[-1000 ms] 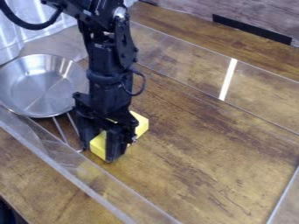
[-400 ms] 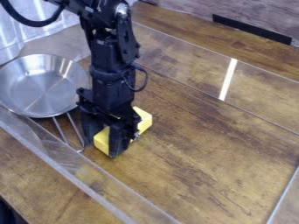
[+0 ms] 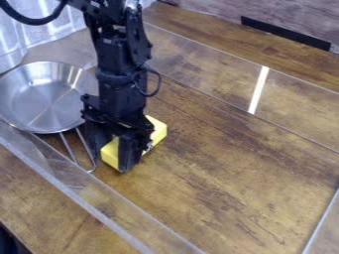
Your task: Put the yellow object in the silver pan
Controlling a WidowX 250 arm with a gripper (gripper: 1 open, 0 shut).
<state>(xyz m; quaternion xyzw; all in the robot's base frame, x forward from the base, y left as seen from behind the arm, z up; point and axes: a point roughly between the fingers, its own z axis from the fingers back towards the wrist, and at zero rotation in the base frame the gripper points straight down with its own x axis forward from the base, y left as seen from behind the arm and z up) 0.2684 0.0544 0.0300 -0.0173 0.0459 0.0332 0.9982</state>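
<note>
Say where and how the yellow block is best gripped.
Probably across its narrow width near the middle, coming from above: the yellow block is held between the gripper's fingers, its long sides exposed. The gripper is already over its near part.

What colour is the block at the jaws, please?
The block is yellow, showing best in the current camera view.

Right of the block (image 3: 157, 130) — open wood (image 3: 232, 149); left — the pan's wire handle (image 3: 79, 151) blocks.
</note>
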